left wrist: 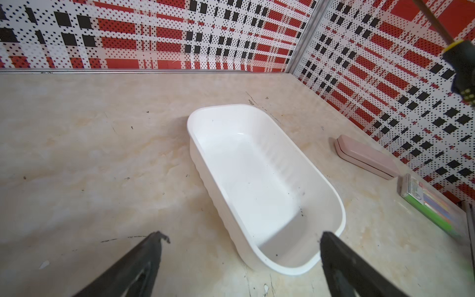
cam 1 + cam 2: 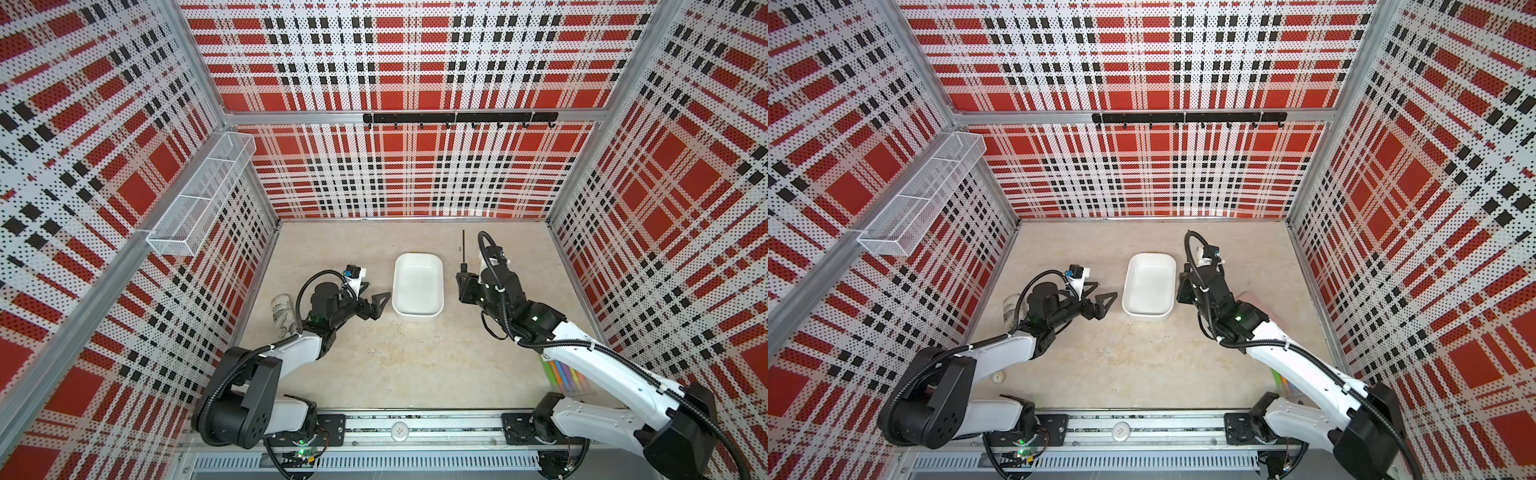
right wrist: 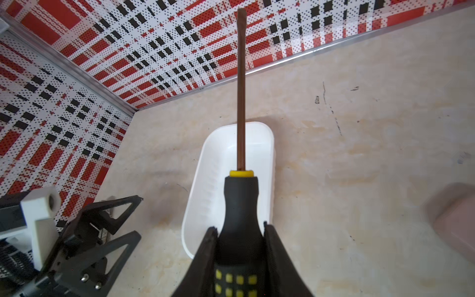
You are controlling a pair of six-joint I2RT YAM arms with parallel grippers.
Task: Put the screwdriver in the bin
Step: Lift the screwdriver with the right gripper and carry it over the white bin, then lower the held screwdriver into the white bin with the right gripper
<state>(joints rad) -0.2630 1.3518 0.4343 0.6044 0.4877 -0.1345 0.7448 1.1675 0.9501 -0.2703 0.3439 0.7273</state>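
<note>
I see the right gripper clamped on the screwdriver; its long axis runs up-frame, tip uppermost, right of the bin. Left gripper stands released.

White bin (black-yellow screwdriver)

White arm shells, black joints, black corrugated cables, green status lights; left end effector black, triangular fingers.
</note>
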